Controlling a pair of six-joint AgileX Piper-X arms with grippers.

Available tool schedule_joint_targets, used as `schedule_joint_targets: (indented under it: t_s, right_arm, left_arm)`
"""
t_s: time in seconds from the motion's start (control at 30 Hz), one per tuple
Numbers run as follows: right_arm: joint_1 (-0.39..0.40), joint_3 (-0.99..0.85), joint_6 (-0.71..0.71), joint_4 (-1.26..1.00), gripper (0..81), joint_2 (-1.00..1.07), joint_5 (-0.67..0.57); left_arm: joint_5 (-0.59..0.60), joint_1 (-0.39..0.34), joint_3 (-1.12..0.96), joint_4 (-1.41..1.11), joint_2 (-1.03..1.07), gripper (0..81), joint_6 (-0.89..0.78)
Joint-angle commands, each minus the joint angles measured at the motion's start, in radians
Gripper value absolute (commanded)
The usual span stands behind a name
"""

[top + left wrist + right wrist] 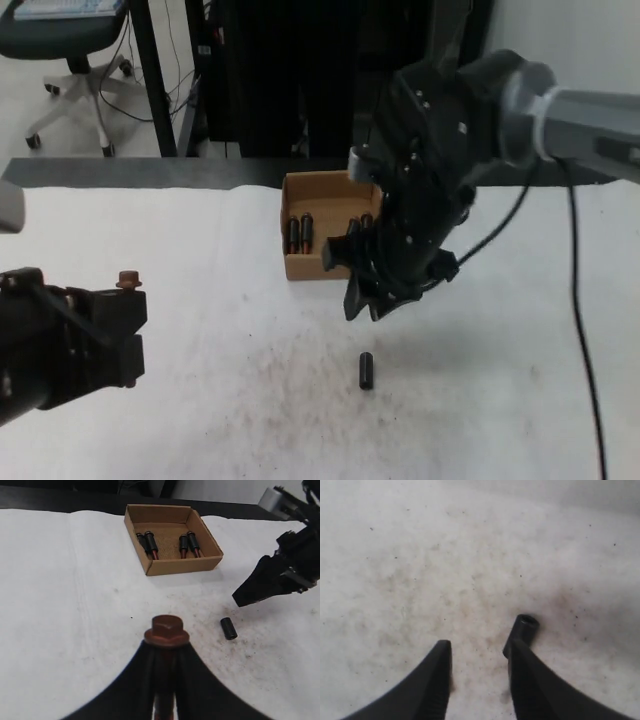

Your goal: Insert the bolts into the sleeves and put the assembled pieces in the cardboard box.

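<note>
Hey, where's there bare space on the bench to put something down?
Bare cover lies left of the cardboard box, between it and the left hand holding a bolt; also right of the loose sleeve. Crowded: the strip between box and sleeve, under the right hand.

1. a white cloth covers the bench, smudged with dark specks near its middle.
2. past its far edge stand a black desk frame and a dark panel.
3. an office chair on castors sits on the pale floor, far left.
4. a pale wall shows far right.
</note>
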Motion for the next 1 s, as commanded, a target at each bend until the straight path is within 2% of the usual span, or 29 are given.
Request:
schedule_joint_targets:
  t_s: [0.0,0.27,0.97]
  right_arm:
    - [0.003,-0.019,0.006,0.050,34.6,0.032,-0.002]
    - [0.000,-0.019,0.022,0.114,34.6,0.067,0.094]
    - [0.000,-0.019,0.062,-0.036,34.6,0.067,0.100]
  left_arm:
    - [0.007,0.003,-0.002,-0.015,-0.008,0.4,-0.004]
    - [0.044,0.001,-0.002,-0.015,-0.010,0.4,0.000]
    - [0.044,0.001,-0.002,-0.015,-0.010,0.4,0.003]
